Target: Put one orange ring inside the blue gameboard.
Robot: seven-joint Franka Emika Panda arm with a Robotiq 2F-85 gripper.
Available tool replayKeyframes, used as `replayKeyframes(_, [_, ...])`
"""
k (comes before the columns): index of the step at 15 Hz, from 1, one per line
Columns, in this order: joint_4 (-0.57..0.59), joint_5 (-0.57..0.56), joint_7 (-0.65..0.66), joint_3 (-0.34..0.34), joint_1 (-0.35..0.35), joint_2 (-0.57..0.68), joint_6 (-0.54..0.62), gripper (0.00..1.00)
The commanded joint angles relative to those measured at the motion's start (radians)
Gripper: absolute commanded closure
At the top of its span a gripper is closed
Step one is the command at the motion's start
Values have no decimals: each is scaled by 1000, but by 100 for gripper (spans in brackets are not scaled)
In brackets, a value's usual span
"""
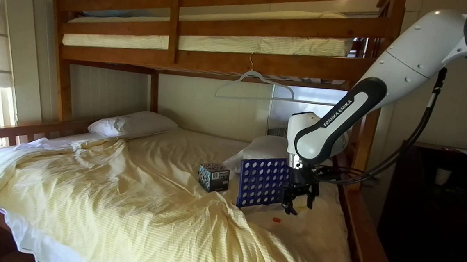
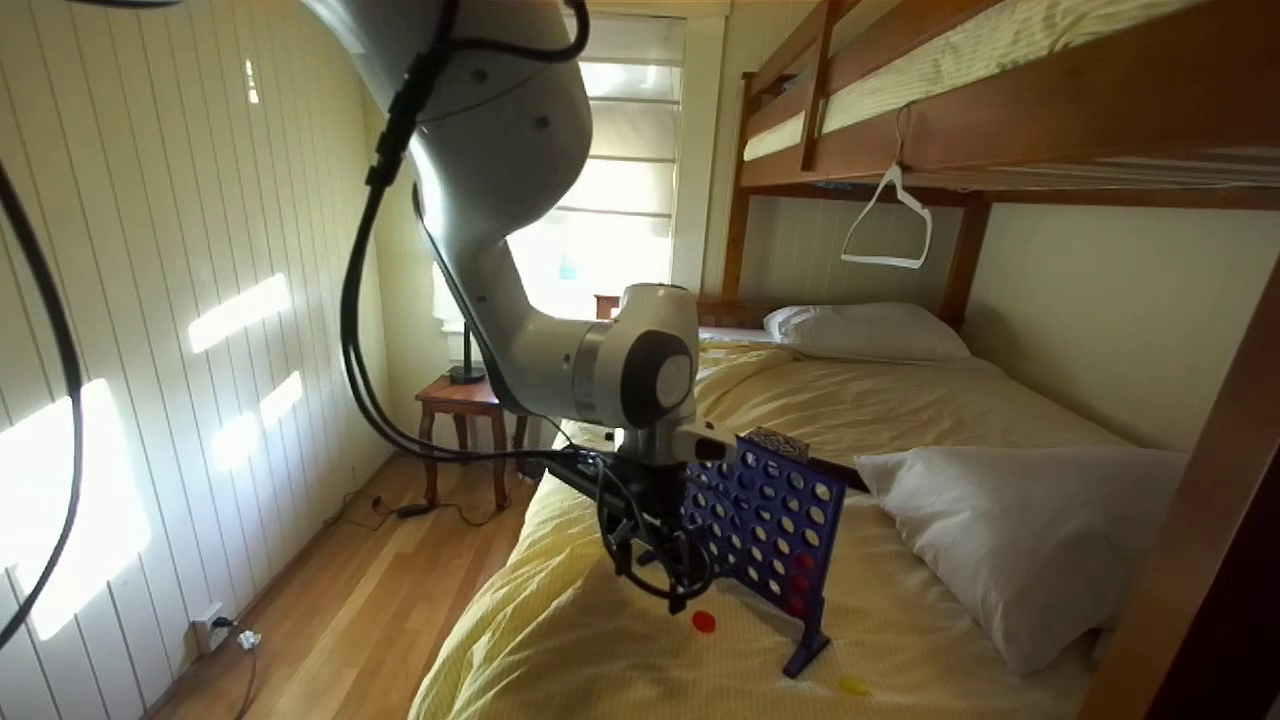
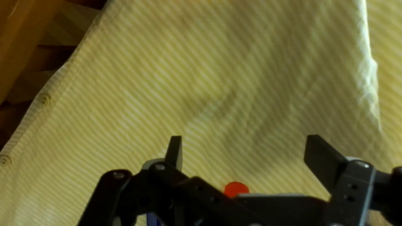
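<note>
The orange ring, a small flat red-orange disc, lies on the yellow bedding; it shows in both exterior views (image 1: 276, 219) (image 2: 703, 622) and in the wrist view (image 3: 236, 189), where the gripper's body partly covers it. The blue gameboard stands upright on the bed in both exterior views (image 1: 261, 183) (image 2: 768, 522); only a blue sliver (image 3: 153, 219) shows at the wrist view's bottom edge. Red discs (image 2: 798, 583) sit low in its end column. My gripper (image 1: 300, 206) is above the bed, beside the board and near the disc. Its fingers (image 3: 245, 139) are wide apart with nothing between them.
A yellow disc (image 2: 853, 685) lies by the board's foot. A dark patterned box (image 1: 214, 177) stands beyond the board. A white pillow (image 2: 1030, 540) lies beside it. A hanger (image 1: 253, 85) hangs from the upper bunk (image 1: 263, 63). A wooden bed rail (image 1: 364, 234) borders the mattress.
</note>
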Motion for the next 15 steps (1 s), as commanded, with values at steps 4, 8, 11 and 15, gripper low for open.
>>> replayKeyframes(4, [2,7,-6,-21,24,-1,-2,0])
replayKeyframes(8, [16,23,40,-35,18,46,121,0])
replayKeyframes(11, [24,43,-3,-53,5,99,247,0])
replayKeyframes(15, [36,93,-89,-56,-15,177,395,0])
